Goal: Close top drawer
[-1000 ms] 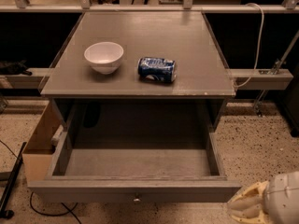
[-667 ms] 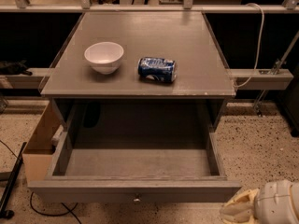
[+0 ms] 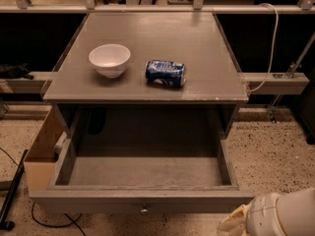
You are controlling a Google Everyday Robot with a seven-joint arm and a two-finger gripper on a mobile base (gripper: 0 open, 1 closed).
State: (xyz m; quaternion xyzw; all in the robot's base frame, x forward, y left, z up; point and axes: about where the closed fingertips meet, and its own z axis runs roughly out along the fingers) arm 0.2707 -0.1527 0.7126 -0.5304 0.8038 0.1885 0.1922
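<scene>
- Probably a robot test lab.
- Indicators: speckled floor, loose cable, side rail, cardboard box beside grey cabinet.
- Gripper: lower right corner, near top drawer front.

Speckled floor (dark beyond)

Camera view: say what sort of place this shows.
Likely a robot test lab, not a home: speckled hard floor, loose white cable, and the open grey wooden top drawer with the gripper low by its right front corner.
</scene>
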